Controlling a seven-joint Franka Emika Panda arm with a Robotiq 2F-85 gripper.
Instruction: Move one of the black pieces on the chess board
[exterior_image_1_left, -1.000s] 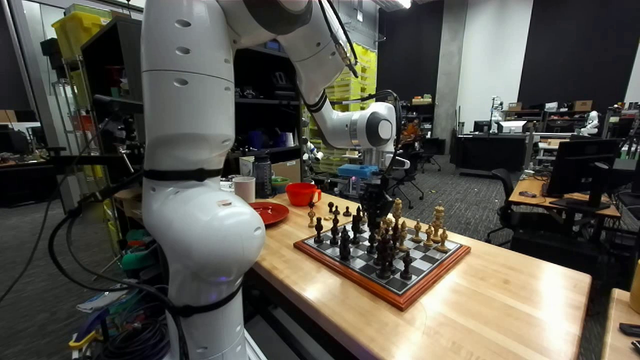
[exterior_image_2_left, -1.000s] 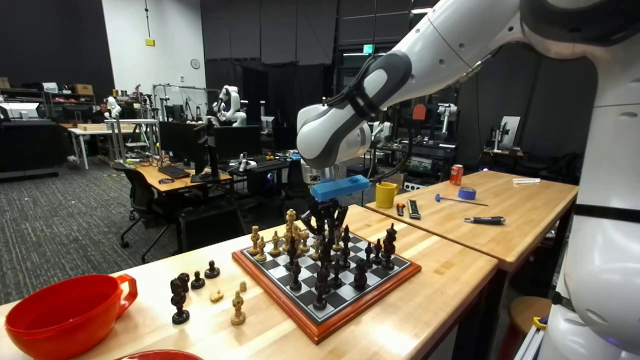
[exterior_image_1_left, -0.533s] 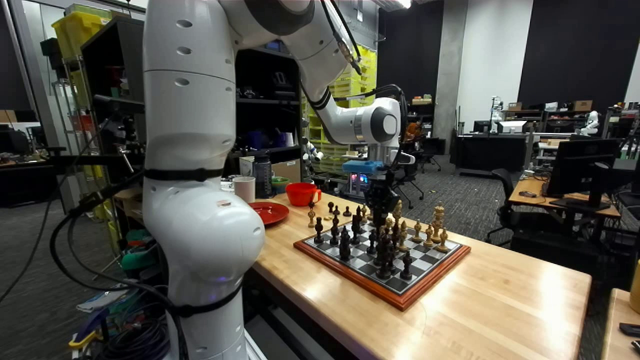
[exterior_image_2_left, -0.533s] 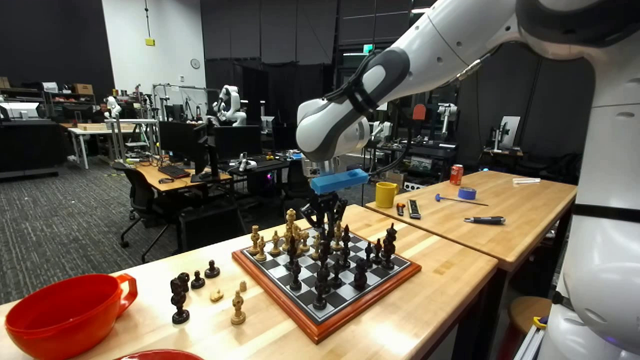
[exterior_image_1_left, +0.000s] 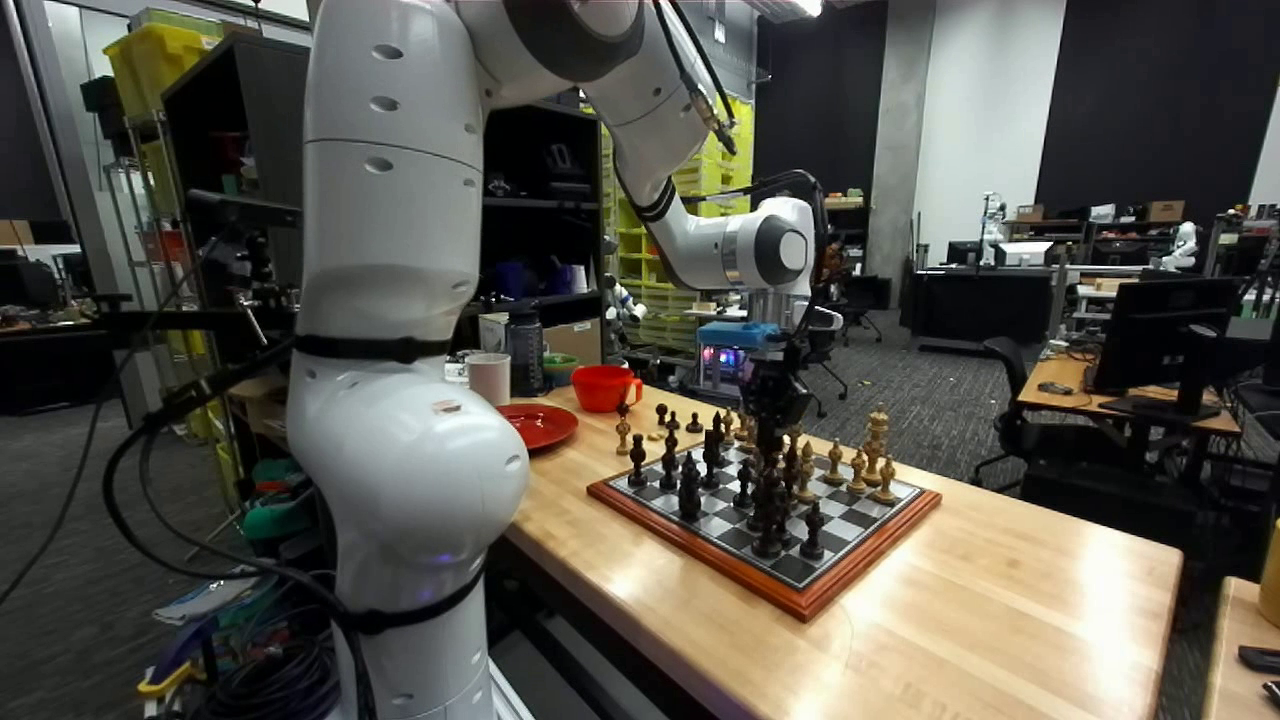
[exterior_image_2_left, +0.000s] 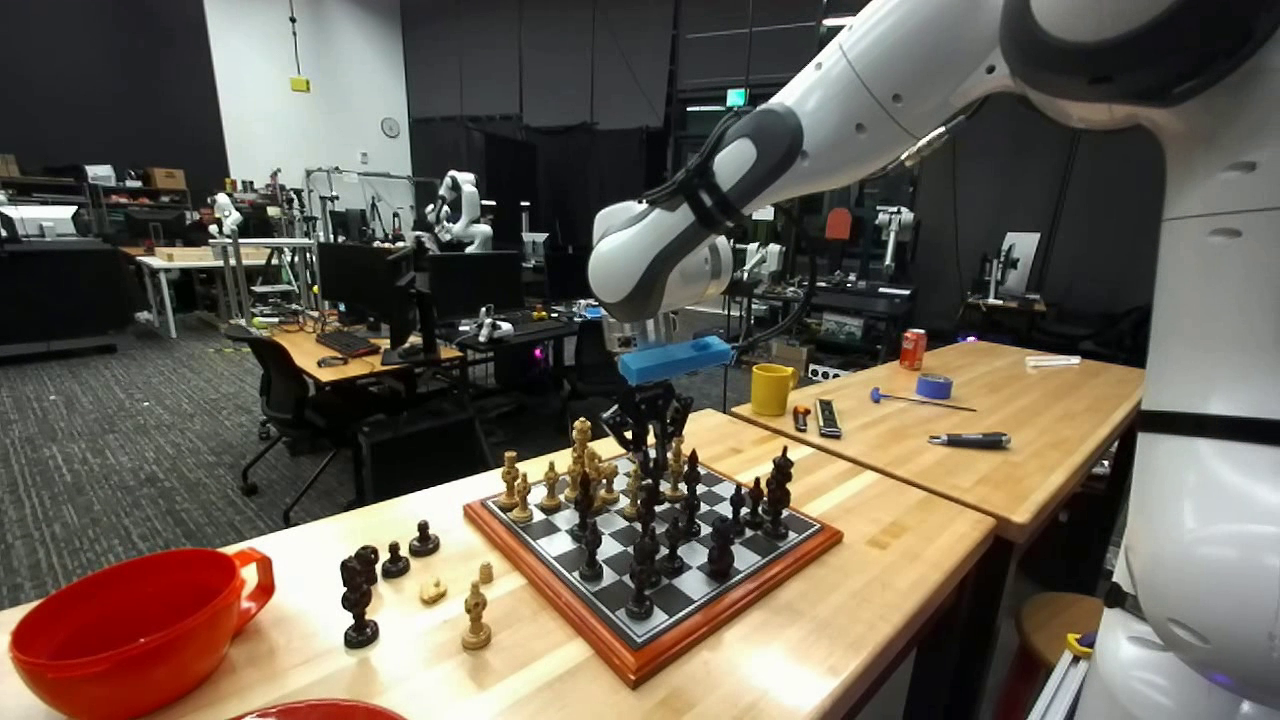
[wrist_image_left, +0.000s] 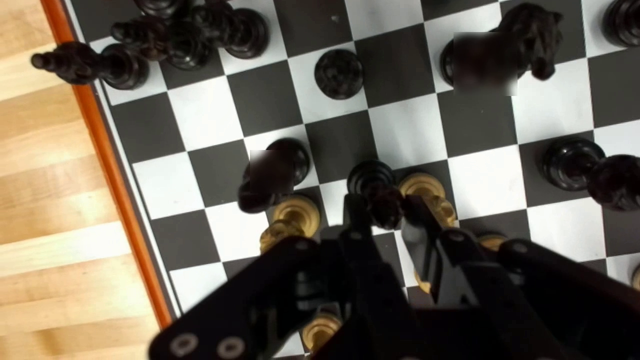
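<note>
Hand (wrist_image_left: 384, 211) clasping black piece (wrist_image_left: 371, 176), chess board (wrist_image_left: 166, 190) (red-rimmed) below

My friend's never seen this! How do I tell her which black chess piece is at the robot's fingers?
On the wooden table, find the red-rimmed chess board. In the wrist view, look at the fingers over it: your black piece shows between their tips. The gold piece showing beside it is paler, and the other black pieces aren't between the fingers.

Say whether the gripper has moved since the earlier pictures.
Yes. In an exterior view, the gripper has shifted toward the picture's right, judged against the chess board, which has stayed put.
</note>
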